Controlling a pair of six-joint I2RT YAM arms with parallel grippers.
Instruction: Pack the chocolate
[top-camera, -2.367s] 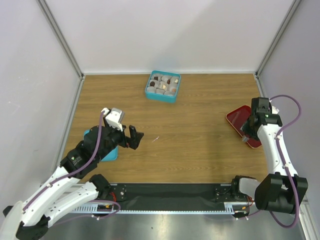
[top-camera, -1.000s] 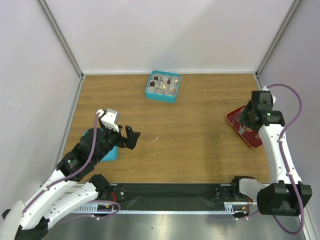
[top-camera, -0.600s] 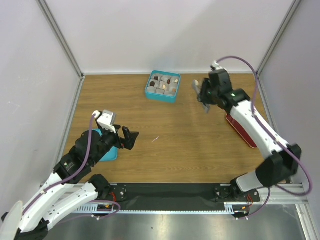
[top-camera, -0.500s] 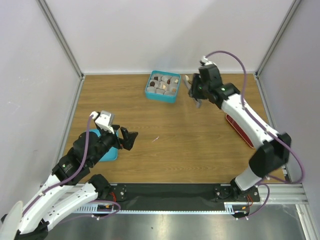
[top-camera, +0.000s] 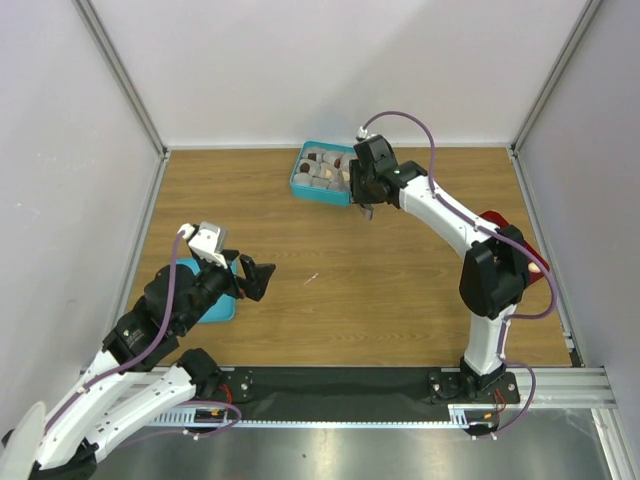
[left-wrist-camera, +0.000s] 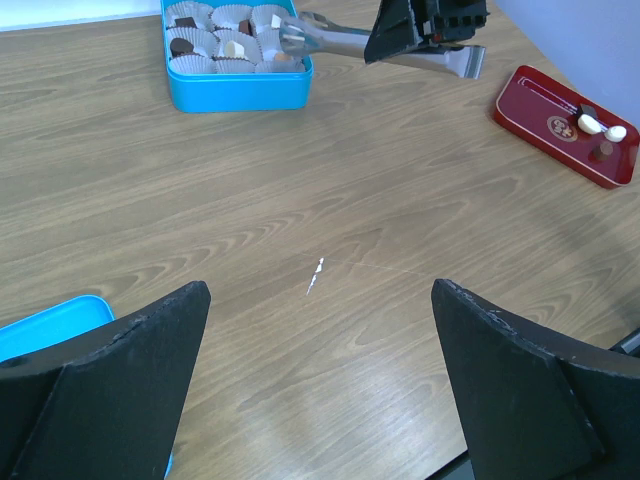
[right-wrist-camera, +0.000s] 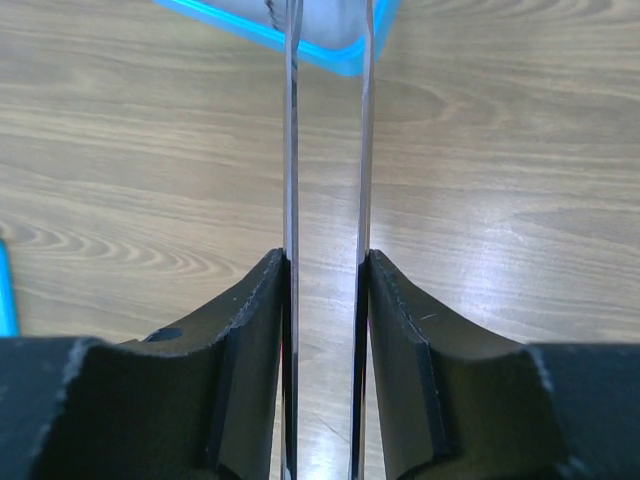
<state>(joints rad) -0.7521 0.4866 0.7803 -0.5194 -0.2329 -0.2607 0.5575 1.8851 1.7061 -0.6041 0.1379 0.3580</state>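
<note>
The teal box (top-camera: 325, 172) stands at the back middle, with crinkled paper cups and a few chocolate pieces (top-camera: 313, 158) in it. My right gripper (top-camera: 361, 190) is shut on long metal tweezers (right-wrist-camera: 291, 150) at the box's right edge. The tweezer tips (left-wrist-camera: 292, 34) reach over the box's right column. I cannot tell whether they hold a piece. More chocolate (left-wrist-camera: 600, 125) lies on the red tray (left-wrist-camera: 545, 125). My left gripper (top-camera: 257, 279) is open and empty above the table, near left.
The teal lid (top-camera: 218, 306) lies under my left arm and shows in the left wrist view (left-wrist-camera: 50, 315). A small white scrap (left-wrist-camera: 316, 275) lies mid-table. The red tray (top-camera: 524, 250) sits at the right, partly behind the right arm. Walls enclose three sides.
My right arm has swung from the red tray at the right to the teal box, carrying the tweezers. My left arm has drawn back slightly, still open.
</note>
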